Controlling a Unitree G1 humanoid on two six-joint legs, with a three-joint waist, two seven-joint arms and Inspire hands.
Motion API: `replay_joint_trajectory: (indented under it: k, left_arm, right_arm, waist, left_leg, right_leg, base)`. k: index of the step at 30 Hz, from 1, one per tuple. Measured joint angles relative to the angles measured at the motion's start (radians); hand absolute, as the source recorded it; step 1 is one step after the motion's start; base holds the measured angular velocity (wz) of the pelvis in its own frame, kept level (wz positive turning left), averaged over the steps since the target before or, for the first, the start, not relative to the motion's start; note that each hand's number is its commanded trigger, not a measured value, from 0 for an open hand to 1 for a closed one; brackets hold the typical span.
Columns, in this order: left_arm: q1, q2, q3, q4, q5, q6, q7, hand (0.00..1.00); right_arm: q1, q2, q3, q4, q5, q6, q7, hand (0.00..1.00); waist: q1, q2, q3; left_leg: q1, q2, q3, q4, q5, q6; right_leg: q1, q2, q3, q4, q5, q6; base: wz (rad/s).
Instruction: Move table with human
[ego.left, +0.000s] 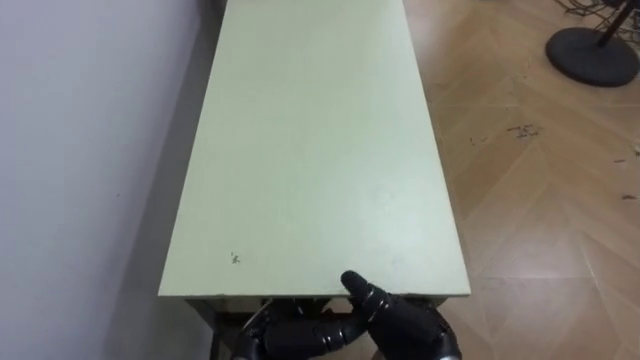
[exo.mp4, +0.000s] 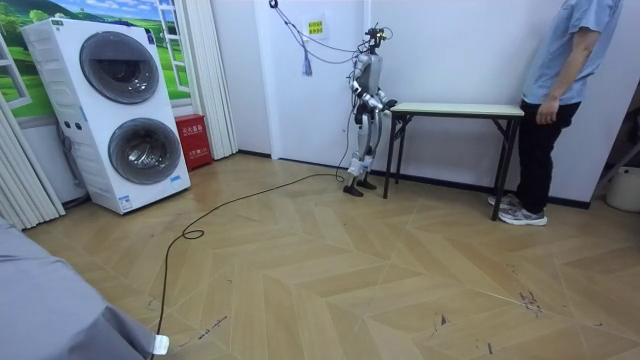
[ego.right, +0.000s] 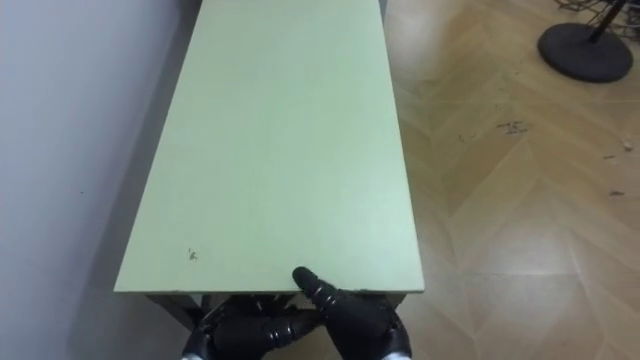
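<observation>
Facing the near short edge of the table (ego.left: 320, 150), long axis straight ahead along the wall (ego.left: 80, 150) toward a person (exo.mp4: 560, 70) standing at the far end, arm hanging down. Right hand (ego.left: 405, 325) and left hand (ego.left: 290, 337) side by side just below that edge, nearer its right corner; cannot tell whether either has hold of anything.

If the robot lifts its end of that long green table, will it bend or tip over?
Probably stays stiff: the table top looks like one flat, rigid board. Likely fairly light, given its thin legs. Long and narrow, it might swing sideways.
</observation>
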Motion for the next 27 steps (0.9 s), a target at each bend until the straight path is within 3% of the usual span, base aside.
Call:
replay_joint_trajectory:
  k: [4, 11, 14, 19, 24, 27]
  left_arm:
    - [0.001, 0.013, 0.001, 0.026, 0.051, 0.007, 0.0, 0.0]
    - [-0.017, 0.02, 0.005, 0.2, 0.15, 0.007, -0.002, 0.0]
    - [-0.019, 0.035, 0.007, 0.233, 0.187, 0.007, 0.001, 0.0]
    - [-0.03, 0.032, 0.02, 0.343, 0.208, 0.004, 0.01, 0.0]
    - [-0.06, -0.003, 0.076, 0.466, 0.22, -0.005, 0.03, 0.0]
    - [-0.075, -0.014, 0.122, 0.544, 0.232, -0.019, 0.057, 0.0]
  right_arm:
    - [-0.001, -0.017, 0.024, 0.008, -0.163, 0.011, 0.037, 0.0]
    - [-0.053, -0.025, 0.018, 0.176, -0.365, 0.019, 0.072, 0.0]
    - [-0.053, -0.037, 0.018, 0.225, -0.4, 0.025, 0.069, 0.0]
    - [-0.065, -0.041, 0.017, 0.339, -0.428, 0.025, 0.033, 0.0]
    - [-0.078, -0.037, 0.008, 0.464, -0.448, 0.019, 0.014, 0.0]
    - [-0.094, -0.018, -0.046, 0.564, -0.451, 0.004, -0.016, 0.0]
  waist:
    - [0.003, -0.024, -0.0143]
    - [-0.001, -0.027, -0.0073]
    - [0.003, -0.026, -0.0055]
    - [0.004, -0.022, -0.0042]
    - [0.009, -0.017, -0.0055]
    - [0.014, -0.018, -0.0088]
  left_leg:
    - [0.002, 0.008, 0.0, 0.001, -0.004, -0.008]
    - [0.026, 0.013, 0.0, 0.002, -0.013, -0.018]
    - [0.017, 0.013, -0.002, 0.005, -0.013, -0.018]
    - [0.017, 0.014, -0.001, 0.004, -0.011, -0.016]
    - [0.029, 0.016, -0.001, -0.002, -0.013, -0.017]
    - [0.037, 0.018, -0.001, -0.004, -0.017, -0.02]
  right_leg:
    - [0.011, 0.008, -0.014, -0.017, 0.005, -0.008]
    - [0.034, 0.015, -0.008, -0.03, 0.008, -0.013]
    - [0.032, 0.016, -0.009, -0.03, 0.009, -0.013]
    - [0.032, 0.017, -0.007, -0.031, 0.008, -0.013]
    - [0.042, 0.02, -0.002, -0.034, 0.008, -0.014]
    - [0.048, 0.022, -0.008, -0.034, 0.007, -0.015]
  base:
    - [0.0]
    - [0.0]
    - [0.0]
    - [0.0]
    - [-0.01]
    - [0.0]
